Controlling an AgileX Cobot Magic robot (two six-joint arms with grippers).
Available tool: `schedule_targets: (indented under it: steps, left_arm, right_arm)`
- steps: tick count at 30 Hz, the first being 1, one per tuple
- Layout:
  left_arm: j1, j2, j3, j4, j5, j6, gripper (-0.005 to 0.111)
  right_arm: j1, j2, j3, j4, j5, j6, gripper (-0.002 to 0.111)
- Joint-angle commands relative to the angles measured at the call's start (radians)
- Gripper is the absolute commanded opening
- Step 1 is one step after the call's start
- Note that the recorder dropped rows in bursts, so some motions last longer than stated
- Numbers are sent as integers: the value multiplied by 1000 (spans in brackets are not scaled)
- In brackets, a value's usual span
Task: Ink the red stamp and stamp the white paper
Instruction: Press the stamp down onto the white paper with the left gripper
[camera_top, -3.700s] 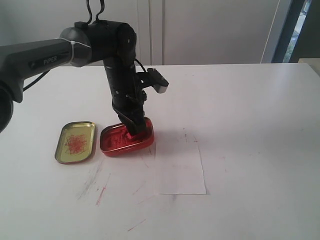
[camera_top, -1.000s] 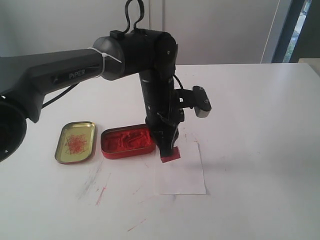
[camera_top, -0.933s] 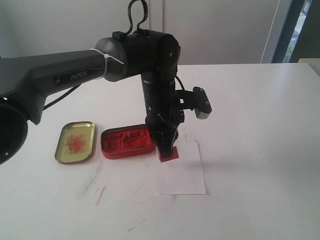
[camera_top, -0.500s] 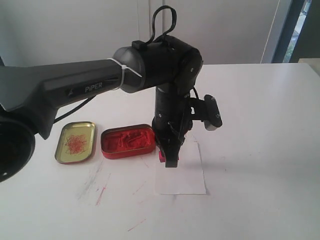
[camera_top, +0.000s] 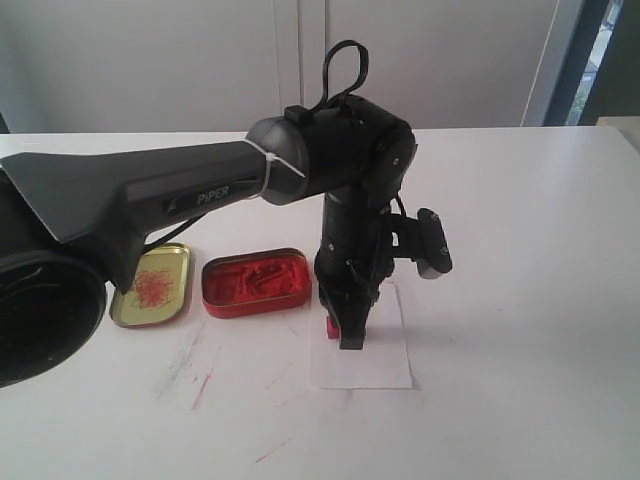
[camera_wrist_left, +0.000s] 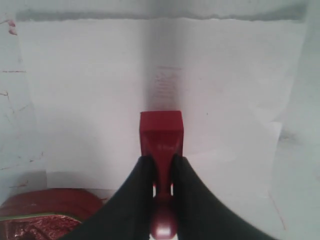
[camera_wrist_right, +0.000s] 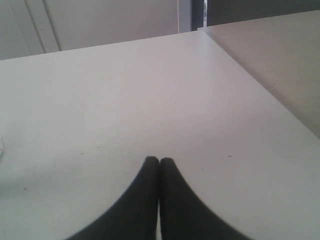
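**Stamp over paper**

L gripper (camera_wrist_left: 162, 167) clamped on red stamp (camera_wrist_left: 161, 132) by its handle. Base is over white paper (camera_wrist_left: 90, 90), mid-worktop twd front edge; contact unclear. Red ink tin (camera_top: 255, 283) and gold lid (camera_top: 150, 285) sit beside. Arm (camera_top: 200, 195) reads "PiPER". R gripper (camera_wrist_right: 159, 162) closed, empty.

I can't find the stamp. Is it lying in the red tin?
No, the left gripper holds the red stamp over the white paper, beside the red tin.
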Motion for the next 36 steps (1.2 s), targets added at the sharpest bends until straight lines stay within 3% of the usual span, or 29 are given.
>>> schedule_targets:
  steps: [1, 36]
  left_arm:
    - [-7, -1, -8, -12, 93, 3, 0]
    - [-7, 63, -6, -77, 77, 3, 0]
  right_arm:
    - [-4, -5, 5, -8, -15, 0, 0]
    - [-4, -5, 5, -8, -15, 0, 0]
